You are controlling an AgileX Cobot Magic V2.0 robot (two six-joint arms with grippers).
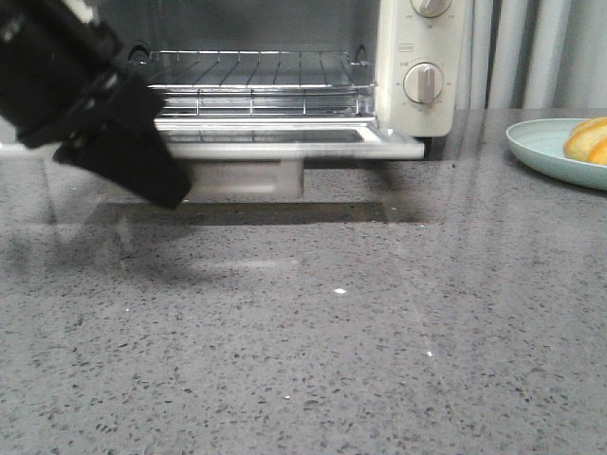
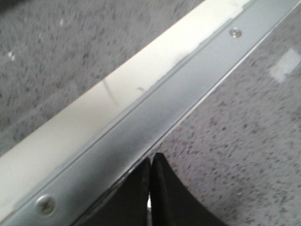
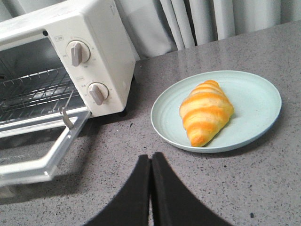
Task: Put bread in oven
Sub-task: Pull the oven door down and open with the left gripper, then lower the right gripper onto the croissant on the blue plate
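The bread point(image 3: 205, 112), a golden-orange striped croissant roll, lies on a pale green plate point(image 3: 256, 96); its edge shows at the far right of the front view point(image 1: 588, 140). The cream-white oven point(image 1: 417, 66) stands at the back with its door point(image 1: 285, 140) folded down and the wire rack point(image 1: 256, 81) bare. My left gripper point(image 2: 150, 162) is shut and empty, its tips just over the edge of the open door point(image 2: 141, 113); it shows as a black mass in the front view point(image 1: 104, 118). My right gripper point(image 3: 151, 157) is shut and empty above the counter, short of the plate.
The grey speckled counter point(image 1: 332, 332) stretches in front of the oven. The plate also shows in the front view point(image 1: 545, 147) to the right of the oven. Grey curtains point(image 3: 207, 19) hang behind. The oven has two round knobs point(image 3: 77, 52).
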